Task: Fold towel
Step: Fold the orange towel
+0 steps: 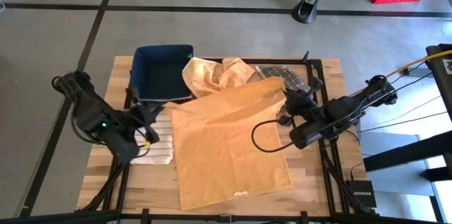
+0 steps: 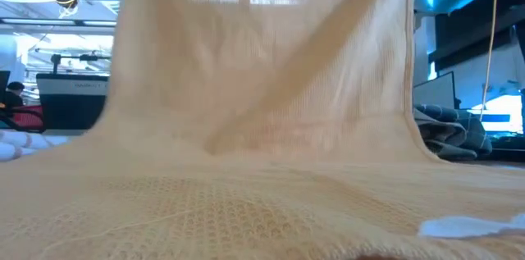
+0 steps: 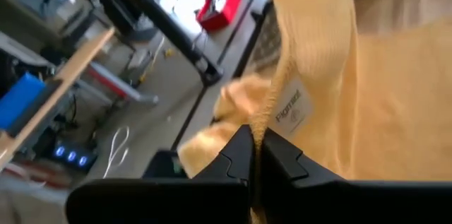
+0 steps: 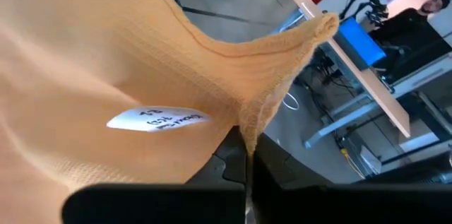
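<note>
A yellow towel (image 1: 229, 146) is held up at its far edge between my two grippers; its near part (image 1: 233, 185) lies flat on the wooden table (image 1: 318, 181). My left gripper (image 1: 159, 114) is shut on the far left corner, and my right gripper (image 1: 286, 102) is shut on the far right corner. In the low view the towel (image 2: 262, 88) rises like a curtain from the table and fills the picture. A white label (image 3: 293, 107) shows beside the left fingers, and another label (image 4: 159, 119) shows near the right fingers. My left gripper pinches the towel's hemmed edge (image 3: 267, 131) at the far left corner, right beside the label, between its two shut fingers (image 3: 236, 157). The corner is lifted off the table, and the cloth slopes down from it onto the table. My right gripper pinches the towel's far right corner (image 4: 248, 131) between its two shut fingers (image 4: 229, 164); the cloth bunches into folds at the fingers. This corner is raised too, and the sheet runs down from it toward the near edge.
A dark blue bin (image 1: 164, 72) stands at the far left. Beside it lie a crumpled yellow cloth (image 1: 215, 74) and a dark patterned cloth (image 1: 279, 75). A white striped towel (image 1: 157, 145) lies under the left arm. A black cable (image 1: 265, 136) loops over the towel.
</note>
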Robot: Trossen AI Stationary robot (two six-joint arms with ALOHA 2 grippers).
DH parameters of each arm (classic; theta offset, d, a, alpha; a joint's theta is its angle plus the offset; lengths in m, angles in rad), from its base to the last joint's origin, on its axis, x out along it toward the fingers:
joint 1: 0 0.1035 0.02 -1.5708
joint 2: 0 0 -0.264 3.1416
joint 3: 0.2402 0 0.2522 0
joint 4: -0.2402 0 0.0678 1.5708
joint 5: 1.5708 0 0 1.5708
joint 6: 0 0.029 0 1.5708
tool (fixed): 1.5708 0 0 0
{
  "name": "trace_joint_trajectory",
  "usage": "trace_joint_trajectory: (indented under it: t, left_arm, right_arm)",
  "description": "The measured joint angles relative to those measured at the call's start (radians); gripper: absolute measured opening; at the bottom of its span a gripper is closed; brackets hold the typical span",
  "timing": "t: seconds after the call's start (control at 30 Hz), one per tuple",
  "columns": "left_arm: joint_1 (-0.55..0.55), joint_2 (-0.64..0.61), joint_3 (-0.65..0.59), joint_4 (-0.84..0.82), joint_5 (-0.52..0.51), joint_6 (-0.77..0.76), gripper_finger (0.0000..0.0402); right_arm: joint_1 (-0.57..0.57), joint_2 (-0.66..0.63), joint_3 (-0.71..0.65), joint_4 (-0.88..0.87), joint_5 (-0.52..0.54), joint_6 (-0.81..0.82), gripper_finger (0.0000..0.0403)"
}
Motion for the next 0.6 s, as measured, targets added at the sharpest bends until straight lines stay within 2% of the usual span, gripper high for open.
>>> trace_joint_trajectory:
  t: [0.2,0.5,0.6]
  left_arm:
    - [0.068,0.000,-0.151,0.011,0.086,-0.050,0.0003]
    - [0.114,0.000,-0.353,0.126,0.093,-0.053,0.0003]
    - [0.119,0.000,-0.400,0.157,0.093,-0.052,0.0003]
  right_arm:
    - [0.000,-0.005,-0.154,0.073,0.002,0.021,0.0003]
    - [0.000,-0.005,-0.390,0.125,0.060,0.039,0.0003]
    - [0.001,-0.005,-0.452,0.128,0.110,0.055,0.0003]
